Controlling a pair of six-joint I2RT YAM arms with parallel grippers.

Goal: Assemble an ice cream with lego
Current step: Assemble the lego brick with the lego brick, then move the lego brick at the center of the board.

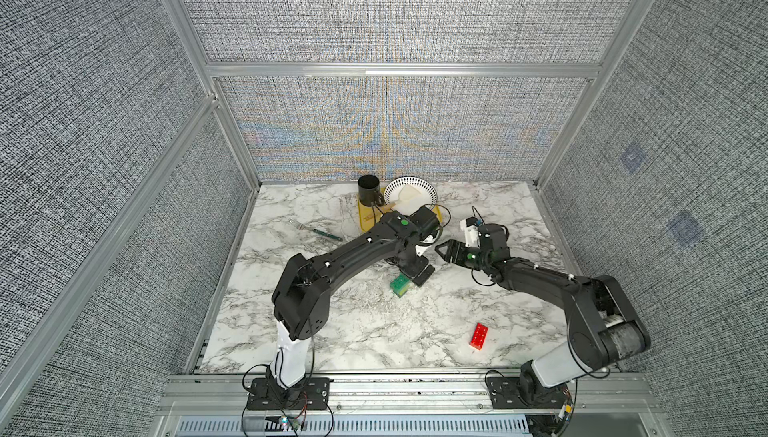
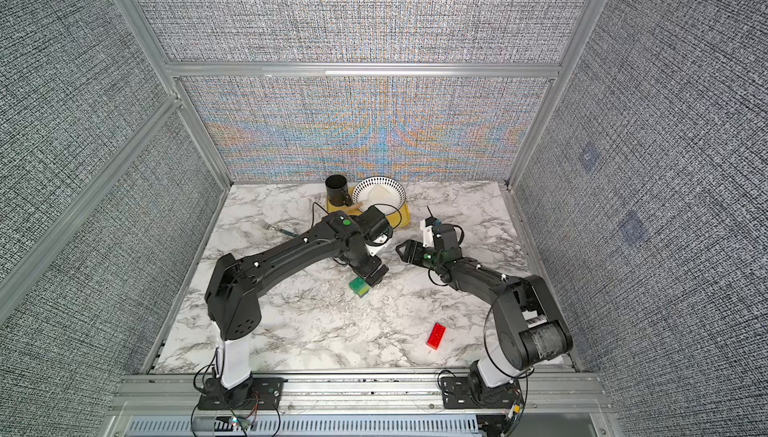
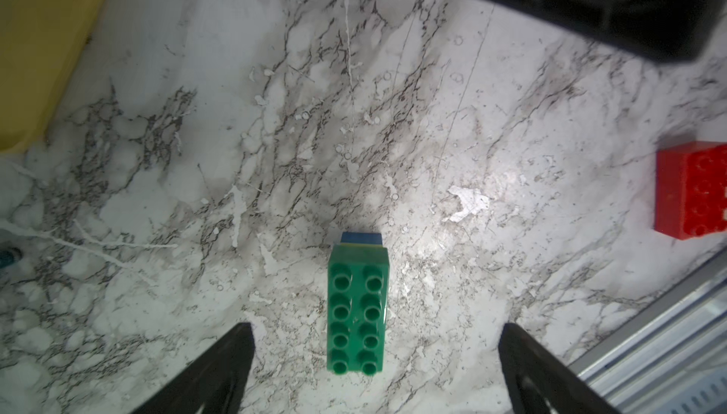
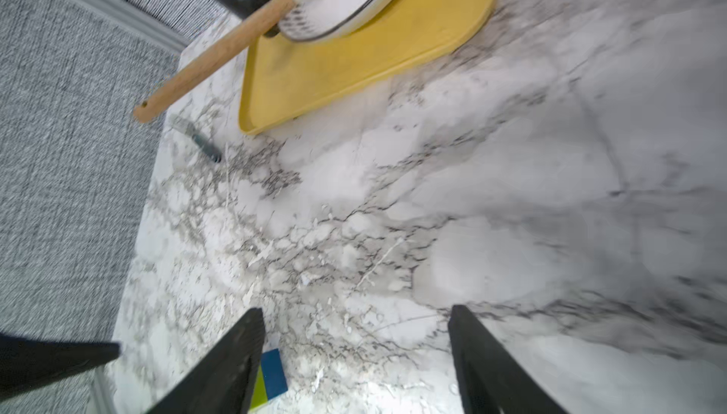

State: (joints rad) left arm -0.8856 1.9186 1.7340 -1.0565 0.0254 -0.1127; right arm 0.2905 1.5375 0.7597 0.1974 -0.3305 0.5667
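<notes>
Left gripper wide open, empty, flanking the green-topped stack along its long sides; right gripper part-open, empty, its arm nearer the red brick, well apart.

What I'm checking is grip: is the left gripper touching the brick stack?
Apart: the left wrist view shows marble between the brick stack and left gripper.

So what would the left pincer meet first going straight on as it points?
The left pincer would probably meet the dark green brick, centred between its open jaws; depth is unclear.
</notes>
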